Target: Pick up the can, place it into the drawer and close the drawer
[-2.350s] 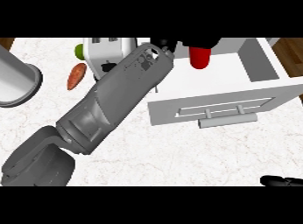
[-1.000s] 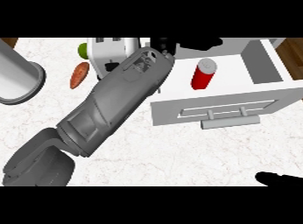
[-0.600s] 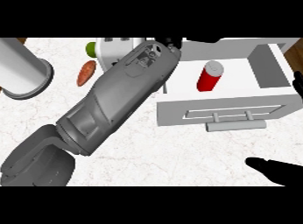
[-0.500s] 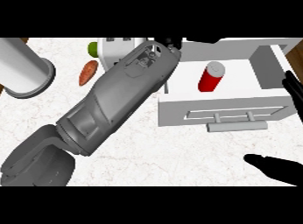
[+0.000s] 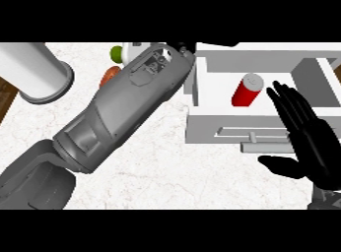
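Right black robot hand flat and spread over the open drawer's front, fingers straight and pointing away, thumb out to the side, holding nothing. Hovers above the white drawer front panel and partly hides its protruding handle. Large in view: broad grey left forearm slanting from lower left up toward the drawer's back left corner, its hand hidden past the wrist, so cannot tell whether those fingers are open or curled. Larger still, white marble-patterned counter top spread underneath everything. Then open white drawer box at upper right, pulled out with its walls showing. Then tall white cylinder with a grey base ring at upper left, well apart from the drawer. Then small red can with a silver top standing upright inside the drawer, near the front wall, apart from both hands. Smallest: an orange-red item and a green item peeking out beside the left forearm, too hidden to identify. Risks, as judgement: can looks taller than the drawer walls, so could catch or topple during the push; could jam against the left forearm near the drawer's left side; flat fingers could slip off the front panel and skew the drawer.
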Motion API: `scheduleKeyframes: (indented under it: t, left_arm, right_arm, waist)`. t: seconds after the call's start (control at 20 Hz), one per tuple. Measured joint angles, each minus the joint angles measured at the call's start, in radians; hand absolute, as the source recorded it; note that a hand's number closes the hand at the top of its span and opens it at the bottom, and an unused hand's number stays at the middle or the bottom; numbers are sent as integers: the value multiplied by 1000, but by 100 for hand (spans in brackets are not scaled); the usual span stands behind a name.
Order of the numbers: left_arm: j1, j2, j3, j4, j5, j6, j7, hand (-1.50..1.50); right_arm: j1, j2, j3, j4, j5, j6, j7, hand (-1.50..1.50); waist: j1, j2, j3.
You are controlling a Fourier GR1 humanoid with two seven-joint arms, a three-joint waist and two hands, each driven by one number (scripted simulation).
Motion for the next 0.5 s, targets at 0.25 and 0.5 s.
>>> scheduleKeyframes:
  t: [0.25, 0.5]
  left_arm:
    - [42, 66, -4, -97, -29, -2, 65, -150]
    - [75, 130, -21, -191, -66, 4, 142, -150]
  right_arm:
    - [-42, 61, 4, 183, 73, -146, -27, -150]
    - [-151, 84, -38, 374, 106, -247, -57, -150]
  waist:
    - [15, -6, 0]
    - [24, -15, -9]
